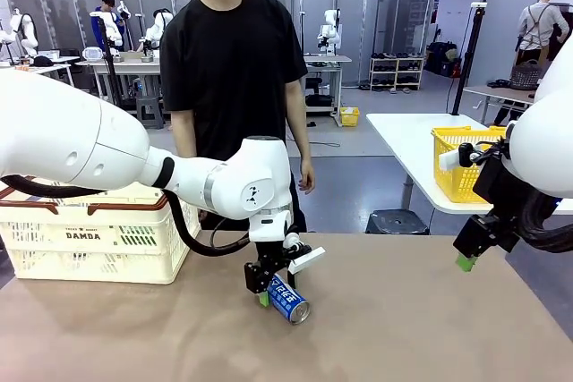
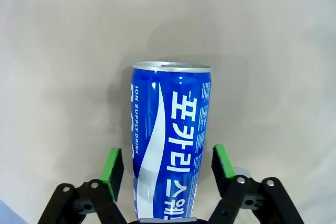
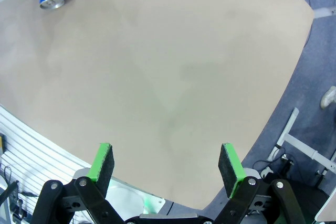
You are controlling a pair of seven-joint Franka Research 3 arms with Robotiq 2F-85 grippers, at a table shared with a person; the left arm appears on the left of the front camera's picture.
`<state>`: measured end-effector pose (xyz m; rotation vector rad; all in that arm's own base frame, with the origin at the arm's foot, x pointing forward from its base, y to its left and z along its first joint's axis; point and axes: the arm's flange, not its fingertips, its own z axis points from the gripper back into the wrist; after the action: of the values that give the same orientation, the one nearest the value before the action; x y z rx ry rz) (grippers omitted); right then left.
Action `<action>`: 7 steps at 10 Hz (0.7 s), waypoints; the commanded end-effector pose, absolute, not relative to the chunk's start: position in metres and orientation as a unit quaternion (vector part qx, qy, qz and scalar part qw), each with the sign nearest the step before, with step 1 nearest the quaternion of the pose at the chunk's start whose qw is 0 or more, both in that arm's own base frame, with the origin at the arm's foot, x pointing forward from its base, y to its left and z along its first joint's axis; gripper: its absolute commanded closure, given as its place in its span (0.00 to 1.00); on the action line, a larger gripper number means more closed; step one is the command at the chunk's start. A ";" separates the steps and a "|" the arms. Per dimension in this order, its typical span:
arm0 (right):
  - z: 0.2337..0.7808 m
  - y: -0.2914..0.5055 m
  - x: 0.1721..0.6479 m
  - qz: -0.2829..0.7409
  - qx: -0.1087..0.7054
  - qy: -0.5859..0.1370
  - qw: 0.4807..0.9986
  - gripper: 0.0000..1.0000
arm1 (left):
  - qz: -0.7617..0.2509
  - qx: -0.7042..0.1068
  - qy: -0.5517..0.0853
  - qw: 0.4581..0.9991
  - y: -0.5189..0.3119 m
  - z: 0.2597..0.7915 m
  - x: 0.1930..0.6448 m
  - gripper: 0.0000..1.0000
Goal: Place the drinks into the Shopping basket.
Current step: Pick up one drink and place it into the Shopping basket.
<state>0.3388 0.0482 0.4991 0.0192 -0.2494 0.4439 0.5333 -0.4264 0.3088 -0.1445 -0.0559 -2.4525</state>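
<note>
The left gripper (image 2: 167, 167) has its green pads (image 2: 112, 165) on either side of the lower body of a slim blue metal drink can with a silver top (image 2: 169, 145); a thin gap shows at each pad, so whether they grip yet cannot be told. The can lies on its side on the bare grey-brown tabletop (image 1: 403, 310), near the middle. Its white print reads "ION SUPPLY DRINK" beside large Korean characters; the right wrist view catches "POC" on it. The right gripper (image 3: 167, 164) hangs with fingers spread wide and empty over the table's right edge. At the table's left stands a cream-white lattice plastic shopping basket with a reddish-brown rim (image 1: 89, 234), lettered "DAMDA", partly hidden by the left arm. A person in black (image 1: 235, 69) stands across the table, and a yellow basket (image 1: 461, 163) sits on a white table behind
</note>
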 end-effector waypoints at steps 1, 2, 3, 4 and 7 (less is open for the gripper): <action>0.497 0.047 0.337 0.221 0.014 -0.123 0.967 0.00 | -0.940 -0.048 -0.026 0.336 -0.430 0.307 0.533 0.29; 0.497 0.047 0.337 0.221 0.014 -0.123 0.967 0.00 | -0.940 -0.050 -0.025 0.336 -0.432 0.307 0.533 0.39; 0.497 0.047 0.337 0.221 0.014 -0.123 0.967 0.00 | -0.939 -0.053 -0.024 0.338 -0.433 0.307 0.533 0.49; 0.497 0.047 0.337 0.221 0.014 -0.123 0.967 0.00 | -0.939 -0.056 -0.025 0.338 -0.434 0.307 0.533 0.58; 0.497 0.047 0.337 0.221 0.014 -0.123 0.967 0.00 | -0.939 -0.064 -0.016 0.336 -0.435 0.312 0.533 0.89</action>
<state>0.3388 0.0482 0.4992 0.0192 -0.2494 0.4439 0.5329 -0.4307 0.3084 -0.1488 -0.0556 -2.4588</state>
